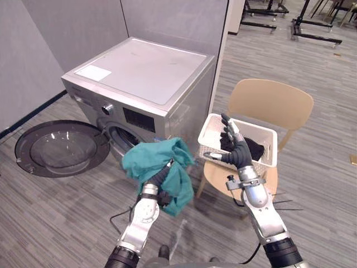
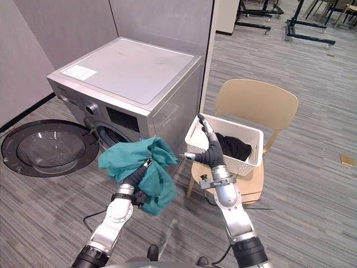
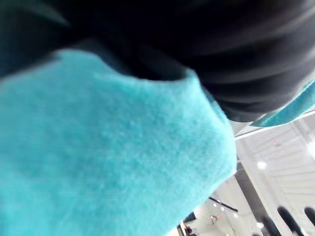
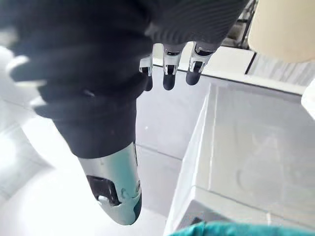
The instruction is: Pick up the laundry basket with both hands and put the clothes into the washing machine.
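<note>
Over left hand (image 1: 158, 180), teal garment (image 1: 146, 159)

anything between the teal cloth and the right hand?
Nothing. The cloth and the right hand are apart, and the narrow gap between them is bare in both eye views; the washer's side shows behind it.
</note>
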You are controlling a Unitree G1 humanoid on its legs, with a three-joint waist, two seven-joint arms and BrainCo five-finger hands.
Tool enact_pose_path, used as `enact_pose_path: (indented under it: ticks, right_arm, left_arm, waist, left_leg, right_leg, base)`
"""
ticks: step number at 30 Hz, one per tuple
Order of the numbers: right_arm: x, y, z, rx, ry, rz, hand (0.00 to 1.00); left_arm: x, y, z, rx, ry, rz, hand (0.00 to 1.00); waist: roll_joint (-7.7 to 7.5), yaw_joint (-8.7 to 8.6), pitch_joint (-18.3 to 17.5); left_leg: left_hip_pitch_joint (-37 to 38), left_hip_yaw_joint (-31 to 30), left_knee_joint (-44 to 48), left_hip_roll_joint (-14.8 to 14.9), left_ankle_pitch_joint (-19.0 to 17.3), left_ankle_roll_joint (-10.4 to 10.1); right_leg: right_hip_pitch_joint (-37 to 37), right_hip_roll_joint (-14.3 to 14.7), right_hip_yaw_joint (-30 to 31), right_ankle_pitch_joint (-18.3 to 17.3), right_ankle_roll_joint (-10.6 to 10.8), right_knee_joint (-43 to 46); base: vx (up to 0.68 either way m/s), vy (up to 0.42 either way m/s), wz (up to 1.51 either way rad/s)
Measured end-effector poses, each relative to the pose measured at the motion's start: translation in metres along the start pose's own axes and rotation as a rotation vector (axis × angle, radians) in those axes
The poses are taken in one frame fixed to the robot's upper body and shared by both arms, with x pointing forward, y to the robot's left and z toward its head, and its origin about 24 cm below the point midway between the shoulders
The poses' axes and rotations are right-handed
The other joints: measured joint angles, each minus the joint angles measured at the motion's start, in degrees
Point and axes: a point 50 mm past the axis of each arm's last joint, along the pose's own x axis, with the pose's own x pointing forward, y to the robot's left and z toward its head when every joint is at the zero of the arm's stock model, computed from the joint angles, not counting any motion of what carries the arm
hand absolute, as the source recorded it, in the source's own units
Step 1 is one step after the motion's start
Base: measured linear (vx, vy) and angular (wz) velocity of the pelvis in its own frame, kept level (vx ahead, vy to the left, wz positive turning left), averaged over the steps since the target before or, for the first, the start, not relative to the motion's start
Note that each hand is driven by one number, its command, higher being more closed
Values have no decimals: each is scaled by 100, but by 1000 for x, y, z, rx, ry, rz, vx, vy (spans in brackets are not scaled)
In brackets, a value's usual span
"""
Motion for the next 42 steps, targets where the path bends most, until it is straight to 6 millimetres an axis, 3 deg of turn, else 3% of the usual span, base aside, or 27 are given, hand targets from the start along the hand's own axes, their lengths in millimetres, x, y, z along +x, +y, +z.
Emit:
enact_pose_path:
  ticks: [2,5,9,11,13,16,19,20,21,22,24,27,28,29,30,31,32,33,34,35,36,38,39,41,42]
  right_arm:
    - [-7,-6,-8,-49,38,1,0]
    - [-30,-13,-39,-145,188,41,0]
    - [-71,-14,-99,-217,519,120,0]
    - [-91,-12,-118,-228,639,162,0]
    - [-117,-8,-138,-231,783,201,0]
    - [-144,-7,-157,-190,946,153,0]
    - [-152,-5,-166,-159,1028,103,0]
    - [-152,-3,-168,-128,1047,73,0]
    - [-152,-4,-169,-122,1052,58,0]
    - [-152,-4,-170,-99,1065,33,0]
    - [-142,4,-170,-54,1057,3,0]
    - [-132,11,-168,-7,1036,-15,0]
    - [-131,11,-168,1,1035,-21,0]
    - [-131,11,-168,2,1033,-20,0]
    - [-130,14,-167,2,1029,-8,0]
    - [-132,17,-167,4,1033,6,0]
    - [-132,20,-166,3,1029,17,0]
    - [-128,23,-165,1,1018,34,0]
    - [-129,24,-165,1,1016,43,0]
    - [-128,24,-165,1,1015,43,0]
    - [-127,24,-165,0,1012,41,0]
    - [-126,23,-165,2,1009,37,0]
    - [-129,22,-165,2,1016,37,0]
    - [-134,21,-166,-1,1030,36,0]
    - [-131,18,-166,-9,1021,36,0]
  left_arm:
    - [-3,7,-6,-3,27,19,100]
    - [-14,12,-17,7,75,11,100]
    - [-36,18,-53,16,238,-13,100]
    - [-45,18,-71,13,325,-35,100]
    - [-60,18,-93,20,440,-61,100]
    - [-69,19,-109,4,534,-62,100]
    - [-75,24,-116,-9,581,-35,100]
    - [-76,24,-118,-26,598,-16,100]
    - [-77,23,-119,-30,607,-15,100]
    - [-81,22,-123,-38,636,-8,100]
    - [-86,25,-129,-37,675,14,100]
    - [-98,21,-136,-40,725,4,100]
    - [-105,17,-137,-51,747,0,100]
    - [-107,17,-138,-52,752,-1,100]
    - [-107,18,-138,-47,753,0,100]
    - [-102,19,-137,-41,740,1,100]
    - [-101,20,-137,-39,737,4,100]
    - [-101,22,-137,-29,738,12,100]
    - [-102,24,-137,-20,737,16,100]
    - [-102,26,-138,-13,737,13,100]
    - [-101,25,-137,-12,736,10,100]
    - [-94,24,-135,-14,717,8,100]
    - [-88,22,-133,-9,697,-8,100]
    - [-83,18,-130,-7,678,-28,100]
    - [-76,12,-126,-15,651,-39,100]
  waist:
    - [-2,-9,0]
    - [-7,-21,-1]
    - [-12,-114,-3]
    - [-18,-122,1]
    - [-51,-120,29]
    - [-67,-118,187]
    - [-73,-106,374]
    - [-77,-120,442]
    - [-68,-124,466]
    - [-14,-117,466]
    - [-114,-107,544]
    - [-190,-97,624]
    - [-120,-105,657]
    - [-113,-115,670]
    - [-97,-140,715]
    - [-119,-154,802]
    - [-110,-155,846]
    - [-72,-209,909]
    - [-65,-317,930]
    - [-102,-357,960]
    - [-43,-421,1030]
    - [-54,-435,1057]
    - [-54,-443,1064]
    - [-45,-523,1053]
    - [65,-549,1036]
  left_leg:
    - [-2,0,0,3,-1,1]
    - [-9,-9,-1,8,-3,1]
    - [-56,-17,-1,13,-4,-1]
    - [-149,-53,-1,12,-1,-2]
    - [-319,-233,16,-11,20,-27]
    - [-793,-701,248,-106,66,-7]
    - [-1107,258,513,-4,-97,377]
    - [-1192,1230,671,127,-193,519]
    - [-1212,1541,733,190,-189,519]
    - [-1264,1801,840,232,-16,260]
    - [-1303,1640,931,3,-147,349]
    - [-1351,1465,1692,-280,-830,530]
    - [-1288,1345,2015,-352,-1140,621]
    - [-1243,1287,2114,-407,-1252,668]
    - [-1169,1147,2288,-498,-1464,756]
    - [-1042,980,2394,-539,-1668,847]
    - [-965,891,2389,-559,-1750,891]
    - [-779,744,2340,-577,-1818,911]
    - [-592,617,2217,-637,-1860,940]
    - [-477,560,2133,-678,-1874,948]
    - [-291,456,1991,-720,-1909,937]
    - [-52,299,1846,-722,-1915,837]
    - [109,130,1742,-734,-1980,714]
    - [260,-46,1884,-727,-2127,463]
    - [16,59,2486,-537,-2107,262]
  right_leg:
    - [0,2,2,-10,1,2]
    - [-12,7,-6,-30,2,18]
    - [-62,11,-14,-56,29,20]
    - [-137,10,-55,-57,31,19]
    - [-191,-4,-251,-84,23,34]
    - [-334,-160,-871,-343,54,331]
    - [-413,-407,-1451,-539,93,611]
    - [-416,-608,-1744,-617,191,760]
    - [-404,-660,-1850,-647,238,839]
    - [-391,-792,-2011,-722,349,993]
    - [-275,-953,-2113,-733,461,983]
    - [-81,-1518,-2192,-912,812,1693]
    - [-234,-1903,-1995,-960,779,2647]
    - [-381,-2107,-1855,-927,690,3198]
    - [-792,-2408,-1355,-790,183,4308]
    - [-1183,-2288,-720,-1099,-82,5057]
    - [-1359,-2134,-449,-1262,-56,5281]
    - [-1676,-1766,-38,-1511,61,5497]
    - [-1970,-1510,99,-1637,115,5463]
    - [-2107,-1433,96,-1666,140,5383]
    - [-2428,-1259,45,-1682,174,5029]
    - [-2726,-977,-215,-1524,154,3967]
    - [-2848,-752,-286,-1146,17,3165]
    - [-2749,-600,-220,-252,-584,2860]
    - [-2591,-566,-420,-424,-567,2841]
  base:
    - [0,0,0]
    - [0,0,0]
    - [0,0,0]
    - [-1,1,8]
    - [-2,-4,42]
    - [-18,-6,109]
    - [25,41,104]
    - [134,72,106]
    - [224,98,120]
    - [236,98,77]
    - [271,148,68]
    - [248,203,49]
    - [191,192,33]
    - [235,253,52]
    - [250,232,60]
    - [252,204,62]
    - [268,149,61]
    - [291,109,65]
    - [308,89,67]
    - [341,51,61]
    - [441,22,47]
    - [443,-8,56]
    - [390,-49,71]
    - [579,-91,91]
    - [652,-113,58]
